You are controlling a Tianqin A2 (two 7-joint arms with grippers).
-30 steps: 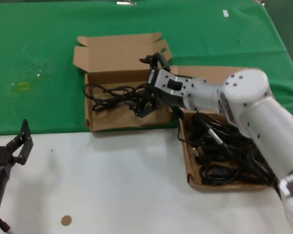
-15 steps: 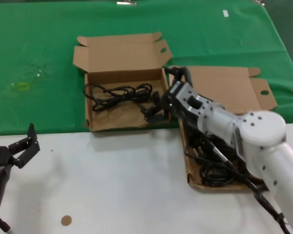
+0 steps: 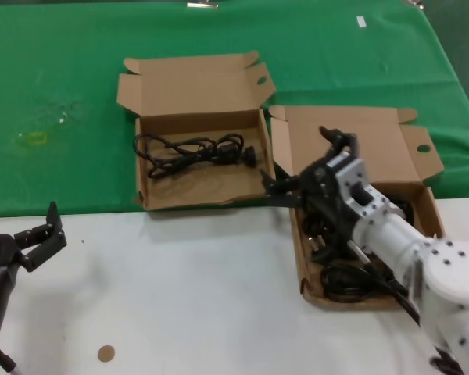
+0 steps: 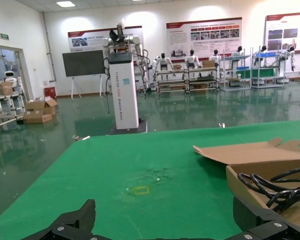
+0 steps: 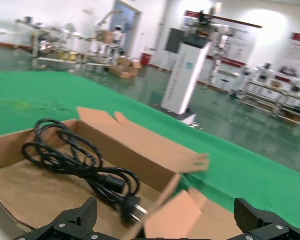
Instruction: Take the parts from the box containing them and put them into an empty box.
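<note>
One black power cord (image 3: 191, 151) lies coiled in the smaller, farther box (image 3: 195, 195) on the green cloth. The larger box (image 3: 359, 137) to its right holds several tangled cords (image 3: 340, 281). My right gripper (image 3: 280, 190) is open and empty, hovering over that box's far-left corner, between the two boxes. In the right wrist view the right gripper (image 5: 165, 227) looks at the single cord (image 5: 80, 160) and its plug in the smaller box (image 5: 20, 195). My left gripper (image 3: 43, 234) is open and empty, parked at the lower left over the white table. The left wrist view shows the left gripper (image 4: 162, 232) open.
Both boxes sit with lids (image 3: 191, 82) folded back, at the front edge of the green cloth (image 3: 62, 94). The white table (image 3: 180, 297) lies in front. A small brown disc (image 3: 105, 353) lies near the front. A yellow mark (image 3: 35, 139) is on the cloth.
My right gripper has drawn back rightward from the smaller box to the larger one. The cord's plug it was at now lies in the smaller box. The left gripper barely moved.
</note>
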